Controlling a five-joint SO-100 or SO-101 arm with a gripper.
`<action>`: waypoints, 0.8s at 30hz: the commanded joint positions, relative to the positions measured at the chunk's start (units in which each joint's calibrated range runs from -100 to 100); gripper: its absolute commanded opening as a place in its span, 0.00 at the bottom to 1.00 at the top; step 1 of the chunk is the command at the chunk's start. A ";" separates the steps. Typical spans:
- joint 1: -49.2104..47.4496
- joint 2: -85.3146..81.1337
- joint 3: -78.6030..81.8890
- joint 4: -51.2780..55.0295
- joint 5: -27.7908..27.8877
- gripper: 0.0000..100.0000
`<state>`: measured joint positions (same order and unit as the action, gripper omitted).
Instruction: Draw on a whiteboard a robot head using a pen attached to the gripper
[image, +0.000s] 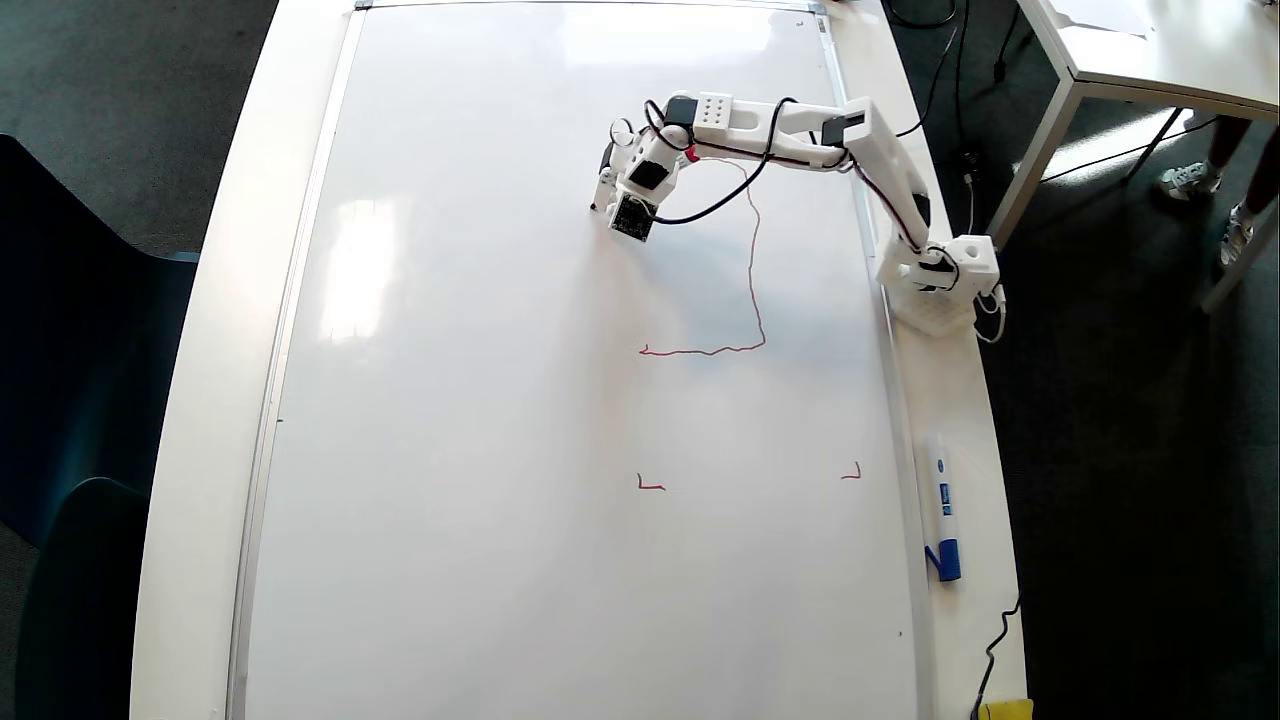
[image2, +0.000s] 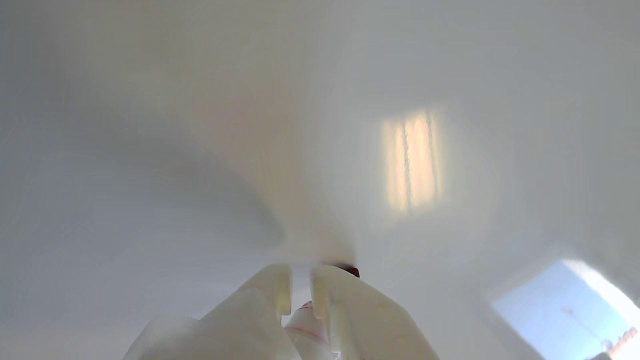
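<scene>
The whiteboard (image: 450, 400) fills the table in the overhead view, and its glossy surface (image2: 150, 150) fills the wrist view. Part of the robot head (image: 752, 270) shows as a thin red line: it runs from under the arm down the right side, then left along the bottom to a small hook. The white gripper (image: 604, 196) hovers low over the board at the upper middle, left of that line's top. In the wrist view the gripper (image2: 300, 282) has its fingers nearly together around the pen (image2: 307, 320). A dark red tip (image2: 348, 270) touches the board just beyond them.
Two small red corner marks (image: 650, 485) (image: 852, 474) sit below the drawing. A white marker with a blue cap (image: 942, 520) lies on the table's right strip. The arm's base (image: 940, 285) is clamped at the right edge. Another white table (image: 1150, 50) stands at upper right, and a dark chair (image: 80, 400) at left.
</scene>
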<state>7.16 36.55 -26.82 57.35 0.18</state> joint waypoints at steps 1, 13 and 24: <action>-1.90 -0.70 0.08 0.43 -1.53 0.01; -6.32 -0.79 0.26 0.51 -2.49 0.01; -11.77 -4.73 5.89 -0.35 -2.60 0.01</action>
<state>-2.41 35.45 -23.53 57.35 -2.19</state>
